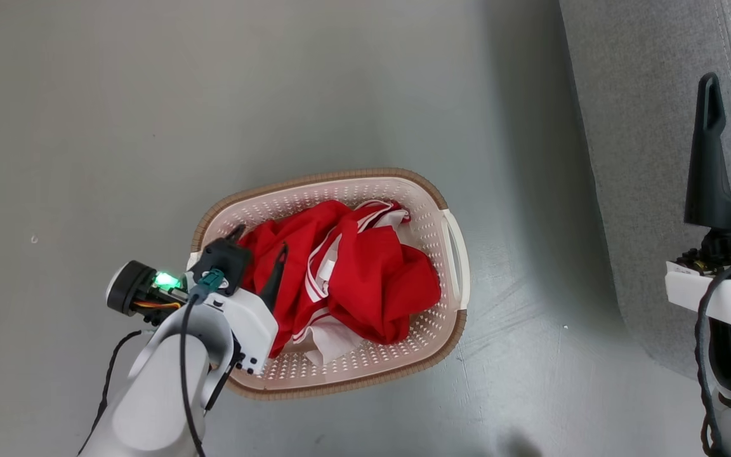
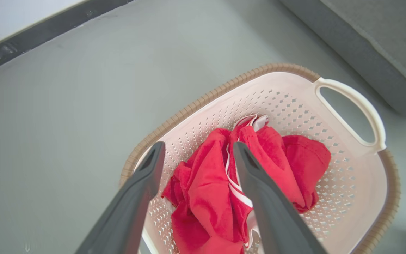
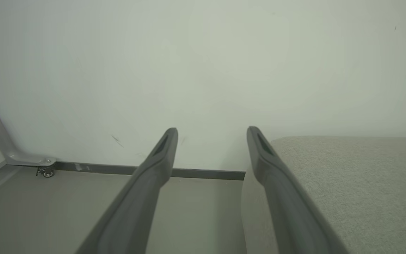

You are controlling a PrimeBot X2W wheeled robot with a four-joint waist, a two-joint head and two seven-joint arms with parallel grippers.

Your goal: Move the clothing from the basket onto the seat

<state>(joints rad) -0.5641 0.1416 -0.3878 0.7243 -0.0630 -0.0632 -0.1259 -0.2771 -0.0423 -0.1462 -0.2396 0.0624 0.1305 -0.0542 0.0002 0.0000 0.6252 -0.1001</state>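
Clearly nothing is moved yet: the red white-striped clothing (image 1: 353, 273) lies in the cream perforated plastic basket (image 1: 432, 238) near the grey woven seat (image 1: 645, 127), my left fingers (image 2: 256, 183) and right fingers (image 3: 277, 183) open, empty.

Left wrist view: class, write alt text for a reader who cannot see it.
The open left gripper points down at crumpled red clothing with white stripes, lying in a cream perforated basket with a brown rim. The basket stands on a grey floor near a grey upholstered seat.
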